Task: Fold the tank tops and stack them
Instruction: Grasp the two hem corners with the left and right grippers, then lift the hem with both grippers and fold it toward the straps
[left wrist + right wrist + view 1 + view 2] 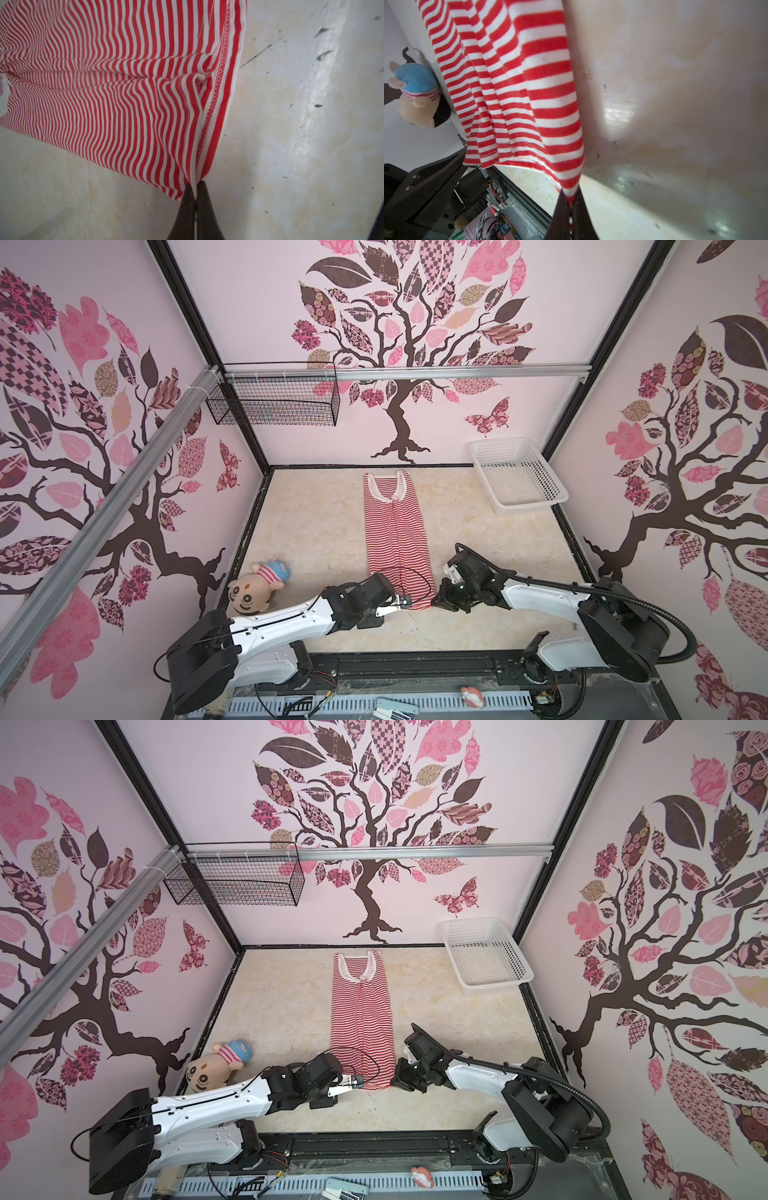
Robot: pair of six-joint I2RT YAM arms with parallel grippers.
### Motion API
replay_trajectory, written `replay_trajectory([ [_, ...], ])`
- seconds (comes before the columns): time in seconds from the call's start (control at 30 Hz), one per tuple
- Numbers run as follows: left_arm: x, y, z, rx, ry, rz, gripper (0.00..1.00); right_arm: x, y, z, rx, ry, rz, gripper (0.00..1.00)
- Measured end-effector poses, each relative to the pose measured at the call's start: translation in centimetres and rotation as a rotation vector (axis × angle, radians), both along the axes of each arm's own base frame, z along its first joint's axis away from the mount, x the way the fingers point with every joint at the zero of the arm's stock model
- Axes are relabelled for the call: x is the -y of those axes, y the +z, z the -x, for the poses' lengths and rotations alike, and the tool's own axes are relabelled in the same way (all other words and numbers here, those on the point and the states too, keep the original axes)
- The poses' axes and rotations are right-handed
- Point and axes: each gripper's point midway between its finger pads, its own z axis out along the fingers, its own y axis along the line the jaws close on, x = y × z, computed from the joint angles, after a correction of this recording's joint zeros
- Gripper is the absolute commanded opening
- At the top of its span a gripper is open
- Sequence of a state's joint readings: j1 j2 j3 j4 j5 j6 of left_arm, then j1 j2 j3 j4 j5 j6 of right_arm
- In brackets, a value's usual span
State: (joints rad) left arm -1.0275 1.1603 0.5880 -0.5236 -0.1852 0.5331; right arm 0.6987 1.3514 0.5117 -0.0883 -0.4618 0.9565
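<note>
both hands, left hand [195, 197] and right hand [571, 199], pinch the hem corners of the soft red-and-white striped tank top [397, 531], likely to fold it upward.

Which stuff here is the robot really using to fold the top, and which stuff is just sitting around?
For the job:
- striped tank top, already folded narrow
- left gripper, jaws shut on a near hem corner
- right gripper, jaws shut on the other near corner

Just lying about:
- plush doll
- white plastic basket
- black wire basket on the wall
</note>
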Motion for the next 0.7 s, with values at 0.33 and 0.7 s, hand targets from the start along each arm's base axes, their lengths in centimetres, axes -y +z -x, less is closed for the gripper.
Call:
replay_trajectory([
  [0.33,-0.5,2.2,3.1,-0.133,-0.052,0.035,0.0,0.0,5.9,0.4,0.075,0.019,-0.074,0.0],
  [0.7,0.2,6.2,3.8,-0.155,-0.072,0.101,0.0,-0.6,11.6,-0.1,0.141,0.039,-0.119,0.0],
])
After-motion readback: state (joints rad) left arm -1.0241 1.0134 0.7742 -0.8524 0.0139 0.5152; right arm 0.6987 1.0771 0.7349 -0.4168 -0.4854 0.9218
